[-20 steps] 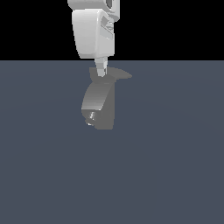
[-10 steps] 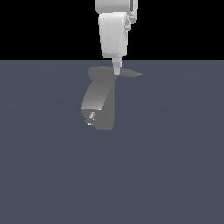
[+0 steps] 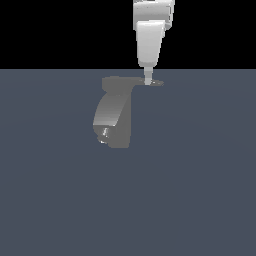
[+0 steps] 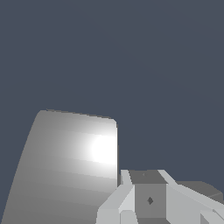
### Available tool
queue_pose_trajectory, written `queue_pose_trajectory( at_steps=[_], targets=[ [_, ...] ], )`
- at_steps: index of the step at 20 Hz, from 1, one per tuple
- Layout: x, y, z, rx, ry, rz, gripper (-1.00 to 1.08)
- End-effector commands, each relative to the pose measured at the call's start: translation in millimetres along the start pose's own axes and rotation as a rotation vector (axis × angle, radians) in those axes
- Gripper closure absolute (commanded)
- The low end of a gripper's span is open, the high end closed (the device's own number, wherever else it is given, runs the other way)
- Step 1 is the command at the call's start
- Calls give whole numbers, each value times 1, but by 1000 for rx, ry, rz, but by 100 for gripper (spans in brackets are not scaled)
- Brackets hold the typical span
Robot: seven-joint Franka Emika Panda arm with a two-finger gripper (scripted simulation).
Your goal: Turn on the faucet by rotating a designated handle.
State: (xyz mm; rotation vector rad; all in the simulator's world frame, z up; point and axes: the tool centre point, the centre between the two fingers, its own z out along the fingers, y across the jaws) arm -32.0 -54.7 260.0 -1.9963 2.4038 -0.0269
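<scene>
You had the white robot gripper (image 3: 148,80) hanging straight down from the top of the exterior view, right of centre, its narrow tip touching the thin flat dark-grey handle (image 3: 152,82). That lever stuck out toward the exterior view's right from the top of the chunky matte grey faucet (image 3: 114,114), which sat just above the frame's centre on the slate-blue floor (image 3: 200,190). You could not tell whether the fingers (image 4: 131,197) were parted or clenched.
</scene>
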Motion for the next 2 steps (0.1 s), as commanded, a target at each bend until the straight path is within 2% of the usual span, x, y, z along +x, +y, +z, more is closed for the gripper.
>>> queue_pose_trajectory(
  at_steps=[1,2],
  targets=[
    [23,-4,11,-23,2,26,108],
    [23,-4,11,-23,2,26,108]
  ],
)
